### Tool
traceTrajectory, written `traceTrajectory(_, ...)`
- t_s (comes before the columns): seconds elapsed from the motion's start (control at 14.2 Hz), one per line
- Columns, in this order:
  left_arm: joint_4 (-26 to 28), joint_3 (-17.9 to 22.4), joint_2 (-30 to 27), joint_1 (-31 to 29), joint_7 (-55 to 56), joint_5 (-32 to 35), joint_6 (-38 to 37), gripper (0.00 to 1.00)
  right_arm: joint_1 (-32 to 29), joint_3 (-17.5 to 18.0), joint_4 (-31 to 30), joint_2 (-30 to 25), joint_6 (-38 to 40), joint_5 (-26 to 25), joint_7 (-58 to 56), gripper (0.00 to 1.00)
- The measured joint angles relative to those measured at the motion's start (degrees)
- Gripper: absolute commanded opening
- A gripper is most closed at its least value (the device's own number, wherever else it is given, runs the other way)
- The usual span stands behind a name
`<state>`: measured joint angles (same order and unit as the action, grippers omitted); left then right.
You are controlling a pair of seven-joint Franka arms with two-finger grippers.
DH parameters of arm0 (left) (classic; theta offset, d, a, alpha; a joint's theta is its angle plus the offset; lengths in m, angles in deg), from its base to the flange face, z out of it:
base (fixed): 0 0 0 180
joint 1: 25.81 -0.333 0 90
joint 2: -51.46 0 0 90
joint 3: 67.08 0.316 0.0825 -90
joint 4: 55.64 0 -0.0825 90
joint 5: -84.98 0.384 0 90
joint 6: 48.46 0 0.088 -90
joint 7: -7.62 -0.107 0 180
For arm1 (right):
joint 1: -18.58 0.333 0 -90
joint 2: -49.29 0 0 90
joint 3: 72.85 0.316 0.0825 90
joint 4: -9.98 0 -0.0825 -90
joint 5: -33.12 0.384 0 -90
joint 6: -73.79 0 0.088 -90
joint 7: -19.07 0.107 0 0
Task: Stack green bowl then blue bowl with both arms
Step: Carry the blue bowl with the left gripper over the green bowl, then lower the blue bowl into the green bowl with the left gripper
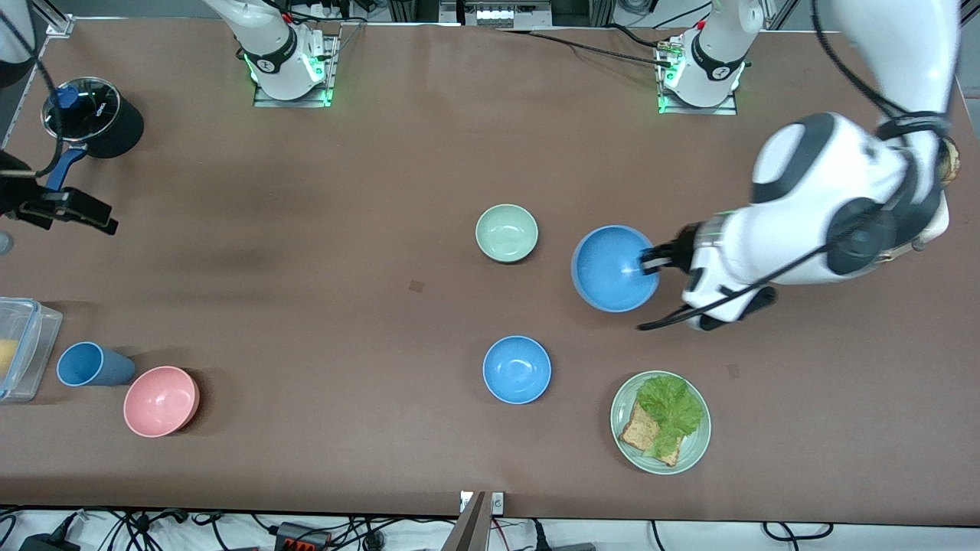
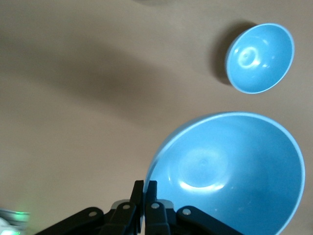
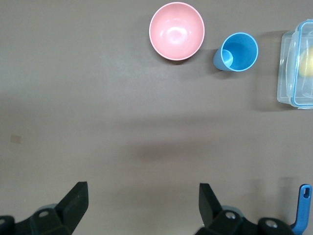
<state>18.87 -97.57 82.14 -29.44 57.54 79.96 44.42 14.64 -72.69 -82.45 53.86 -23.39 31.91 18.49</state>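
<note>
Blue bowl (image 1: 612,268), right of centre in the front view, hangs from your left gripper (image 1: 651,260), its jaws pinched shut on the rim. Carry it level over the green bowl (image 1: 506,233), just up and left on the counter (image 1: 306,268), centre it, then lower before releasing. Your right gripper (image 3: 142,205) waits at the frame's left edge, jaws spread wide and empty.

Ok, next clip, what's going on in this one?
The left end effector is shut on the rim of a blue bowl, holding it up beside the green bowl, which sits empty on the table. A second blue bowl sits nearer the front camera. The right end effector waits open, up over the right arm's end of the table, with the pink bowl in its wrist view.
</note>
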Motion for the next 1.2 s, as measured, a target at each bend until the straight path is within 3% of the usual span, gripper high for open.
traceTrajectory(0.28,12.0,-3.3,-2.9,2.3,8.4,0.0,13.5,0.0,0.0,0.0,-2.7,-2.5,-0.3,0.0,-0.3,1.0)
traceTrajectory(0.78,31.4,-9.8,-14.4,2.4,14.4,0.2,27.0,0.0,0.0,0.0,-3.2,-2.6,-0.3,0.0,-0.5,1.0)
traceTrajectory(1.2,37.6,-10.2,-13.1,4.6,18.9,5.6,35.0,0.0,-0.5,0.0,-3.2,-2.6,-0.3,0.0,-0.5,1.0)
